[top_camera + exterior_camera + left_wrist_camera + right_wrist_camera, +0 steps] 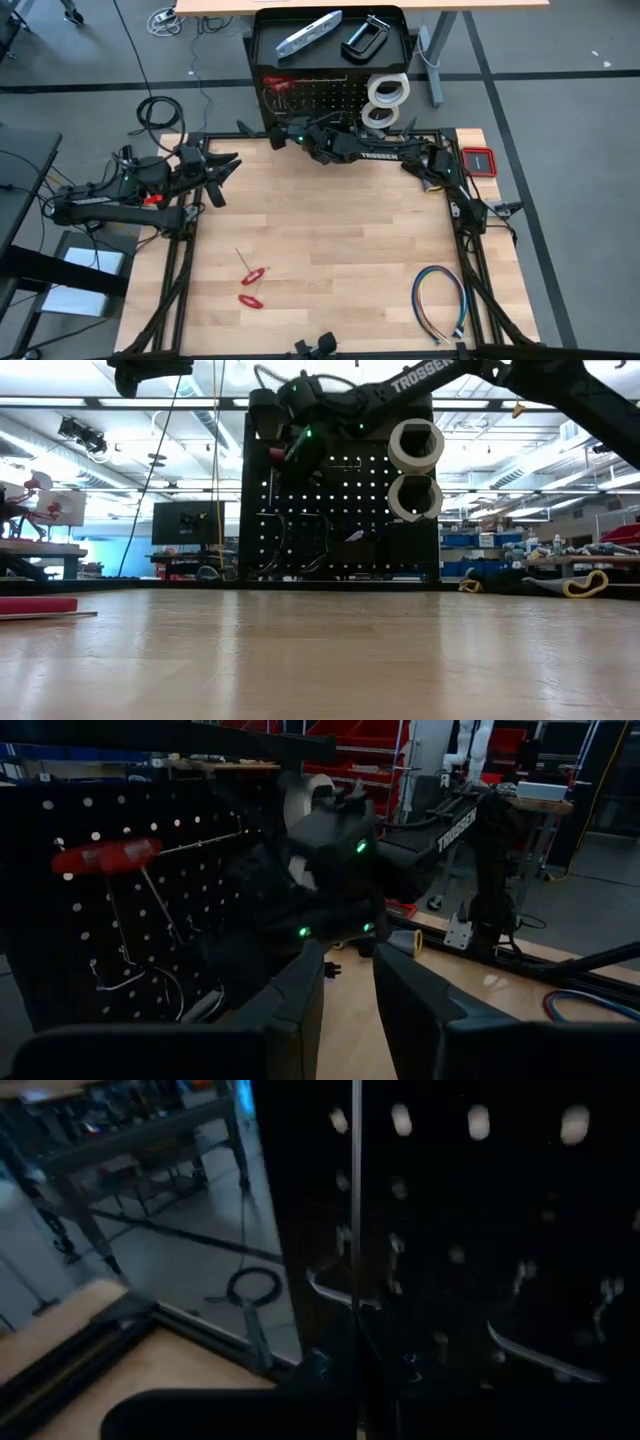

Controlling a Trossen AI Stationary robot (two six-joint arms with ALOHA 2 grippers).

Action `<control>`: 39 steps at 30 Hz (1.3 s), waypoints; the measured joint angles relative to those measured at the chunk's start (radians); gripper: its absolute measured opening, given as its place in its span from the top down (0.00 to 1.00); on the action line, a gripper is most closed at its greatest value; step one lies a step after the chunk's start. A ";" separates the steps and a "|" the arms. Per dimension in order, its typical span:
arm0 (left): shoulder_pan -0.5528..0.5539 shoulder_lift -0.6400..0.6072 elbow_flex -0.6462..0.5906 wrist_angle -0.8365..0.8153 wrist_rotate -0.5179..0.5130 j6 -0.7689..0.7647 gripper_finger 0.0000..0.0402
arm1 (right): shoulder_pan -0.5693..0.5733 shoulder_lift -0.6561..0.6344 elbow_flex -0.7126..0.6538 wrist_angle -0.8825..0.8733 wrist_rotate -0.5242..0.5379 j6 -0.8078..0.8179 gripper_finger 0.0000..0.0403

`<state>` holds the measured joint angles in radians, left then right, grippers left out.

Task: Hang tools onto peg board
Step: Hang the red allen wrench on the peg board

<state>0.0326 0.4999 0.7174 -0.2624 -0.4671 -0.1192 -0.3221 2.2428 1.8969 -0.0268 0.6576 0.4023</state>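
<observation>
The black peg board (330, 95) stands upright at the table's far edge. A silver bar tool (308, 32) and a black C-clamp (365, 38) lie on its tray top. Two white tape rolls (415, 470) hang on its right side. My right gripper (272, 138) reaches to the board's left part, shut on a red T-handled tool (105, 855) whose handle is up against the board's face. My left gripper (350, 1010) hovers open and empty over the table's left side. Two more red-handled tools (252, 285) lie on the table. My right gripper holds the red-handled tool by its thin metal shaft (355, 1310), which runs straight between the two fingers. The fingers point toward the board's face. The tool is lifted clear of the table, handle (290, 452) uppermost at the board. Whether the handle rests on a hook I cannot tell.
A multicoloured wire loop (440, 300) lies at the near right of the table. A small red case (478, 160) lies at the far right corner. Several bare hooks (330, 1295) stick out of the board. A black cable loop (160, 112) lies on the floor at the far left.
</observation>
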 joint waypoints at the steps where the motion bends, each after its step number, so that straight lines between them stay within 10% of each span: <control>1: 0.000 0.000 0.000 -0.002 0.000 0.000 0.76 | -0.003 0.003 -0.001 -0.011 0.008 0.003 0.99; 11: 0.000 0.005 0.000 -0.010 0.000 0.003 0.76 | -0.005 0.018 -0.001 0.018 0.112 -0.014 0.99; 24: -0.001 0.004 0.000 -0.015 0.000 -0.019 0.76 | -0.048 0.018 -0.001 0.034 0.002 -0.010 0.98; 39: -0.001 0.004 0.000 -0.048 0.000 -0.020 0.76 | -0.049 0.018 -0.001 0.026 -0.016 -0.007 0.73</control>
<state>0.0319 0.5041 0.7174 -0.3109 -0.4671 -0.1390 -0.3710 2.2612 1.8957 -0.0007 0.6415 0.3956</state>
